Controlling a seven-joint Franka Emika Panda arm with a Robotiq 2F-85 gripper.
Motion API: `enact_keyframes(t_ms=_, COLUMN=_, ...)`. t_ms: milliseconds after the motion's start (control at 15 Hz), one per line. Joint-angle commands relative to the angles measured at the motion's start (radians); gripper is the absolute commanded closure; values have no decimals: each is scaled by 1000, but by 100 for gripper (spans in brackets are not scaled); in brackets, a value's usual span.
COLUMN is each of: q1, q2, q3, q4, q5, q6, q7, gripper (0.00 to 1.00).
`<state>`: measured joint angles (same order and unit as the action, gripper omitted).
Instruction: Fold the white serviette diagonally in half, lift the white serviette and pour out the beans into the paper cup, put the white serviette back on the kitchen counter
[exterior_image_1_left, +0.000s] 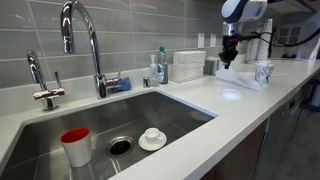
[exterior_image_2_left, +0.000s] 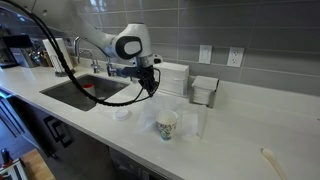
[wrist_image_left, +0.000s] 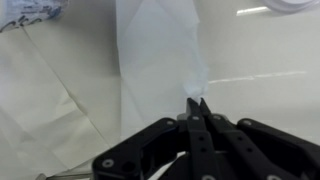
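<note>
In an exterior view, my tool (exterior_image_1_left: 228, 58) hangs straight down at the far end of the counter (exterior_image_1_left: 200, 130), well beyond the sink (exterior_image_1_left: 120, 120). The serviette (exterior_image_1_left: 238, 76) shows as a pale sheet right under the tips. The cup (exterior_image_1_left: 263, 72) stands upright just beside it, on the picture's right. Part of the sheet has left the surface.

In the exterior view from the opposite side, the cup (exterior_image_2_left: 167, 125) stands nearer the counter's front edge than my tool (exterior_image_2_left: 150, 88), close by and a little to the picture's right. The serviette is faint but visible around the cup.

In the wrist view, my tool (wrist_image_left: 197, 103) is clenched, its tips meeting on the serviette's (wrist_image_left: 155, 50) near edge. I judge that I'm pinching it there. The sheet's long axis runs straight away from the tips, and the cup (wrist_image_left: 35, 10) sits at the top left corner, off to one side of that axis. Any pour must therefore swing sideways toward it. I see no beans. The counter is glossy, with the cup and a white lid close to the sheet.
</note>
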<state>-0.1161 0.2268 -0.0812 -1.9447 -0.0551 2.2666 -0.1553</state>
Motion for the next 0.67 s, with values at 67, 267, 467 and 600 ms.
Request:
enact_keyframes(t_ms=67, q1=-32, q2=-92, q3=-12, q4=-87, q5=17, q6=-3, q7=-95, gripper=100)
enact_keyframes(t_ms=267, q1=-44, q2=-132, q3=-20, q4=-104, q5=36, q6=-19, q7=-130, gripper=100)
enact_keyframes(t_ms=467, q1=-54, q2=-160, q3=-31, q4=-87, q5=95, q6=-66, q7=-140, gripper=100)
enact_keyframes(t_ms=600, q1=-58, q2=-177, q3=-42, q4=-73, q5=125, q6=-104, q7=-124, gripper=100)
